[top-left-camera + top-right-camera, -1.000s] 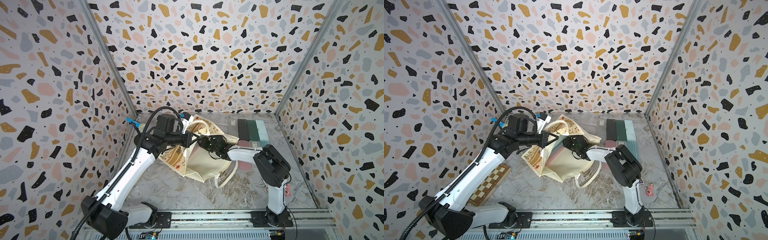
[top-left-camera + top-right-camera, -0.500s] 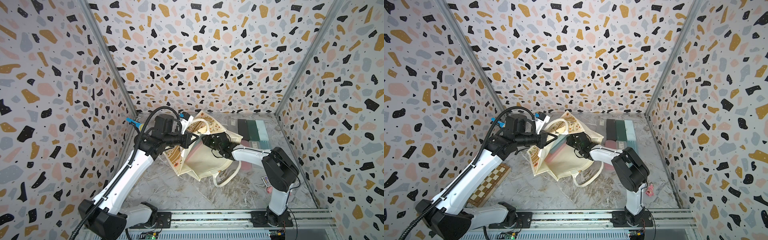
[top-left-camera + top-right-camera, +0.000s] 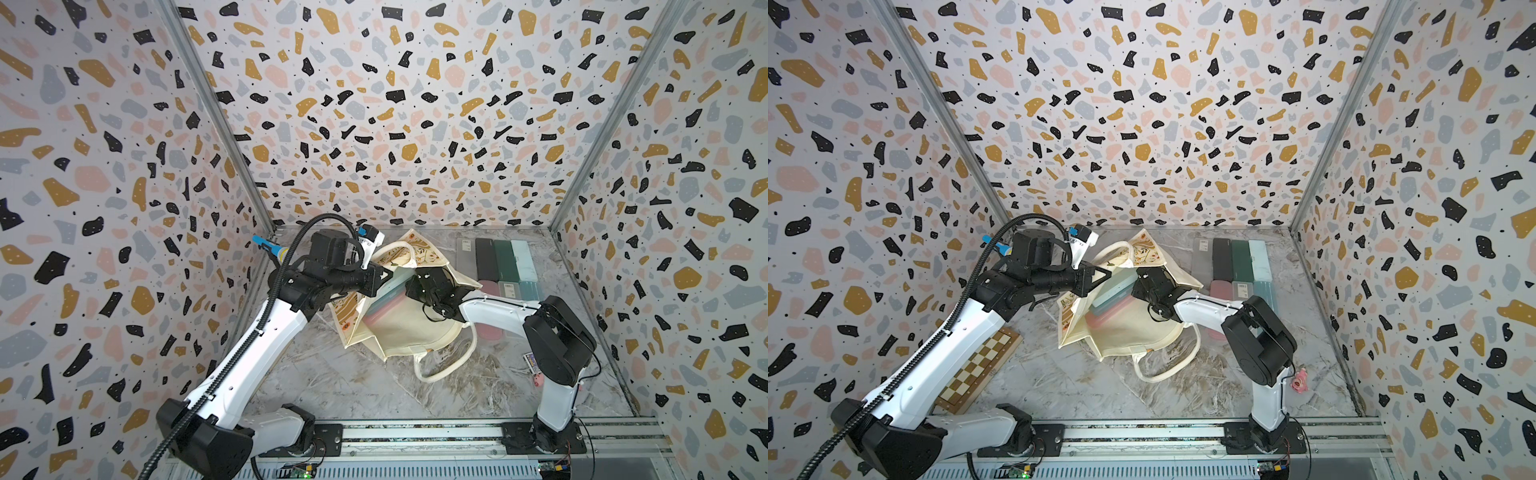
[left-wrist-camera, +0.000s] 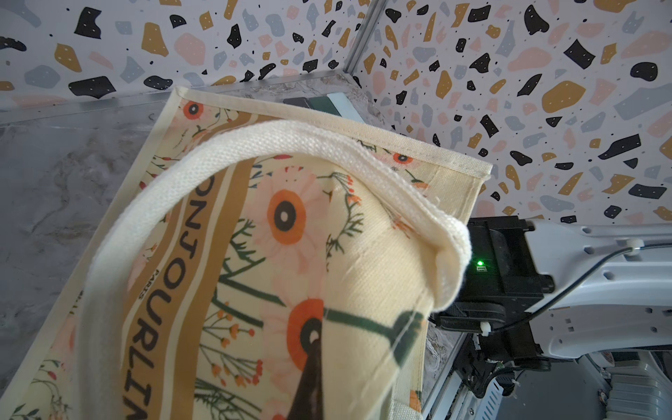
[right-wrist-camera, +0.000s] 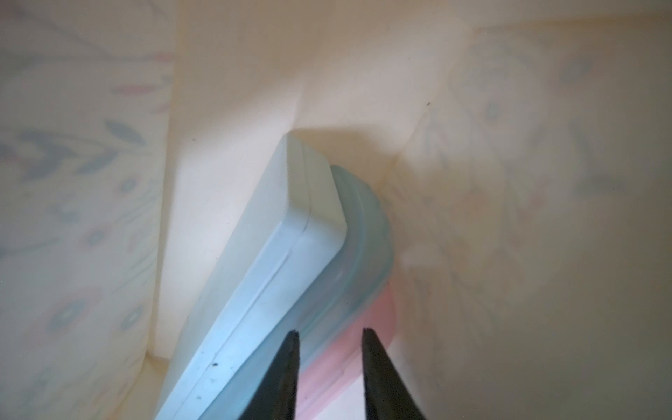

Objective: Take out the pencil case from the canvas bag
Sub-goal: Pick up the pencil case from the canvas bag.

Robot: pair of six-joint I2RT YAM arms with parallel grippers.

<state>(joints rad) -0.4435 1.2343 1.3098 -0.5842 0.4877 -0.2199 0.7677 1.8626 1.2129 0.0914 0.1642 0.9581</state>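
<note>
Open marbled floor [image 3: 332, 374] in front of the canvas bag [image 3: 415, 336]; spare cases [image 3: 498, 262] line the back, a chessboard [image 3: 976, 365] sits by the left wall; we see the left gripper [image 3: 384, 277] clamped on the bag's raised floral side; inside, the pale blue pencil case [image 5: 269, 247], smooth and round-cornered, tops a teal case [image 5: 363, 232] and a pink case [image 5: 378, 327]; its long axis runs away from the right gripper [image 5: 329, 338], jaws part-way apart over the stack's edge, gripping nothing we can make out.
</note>
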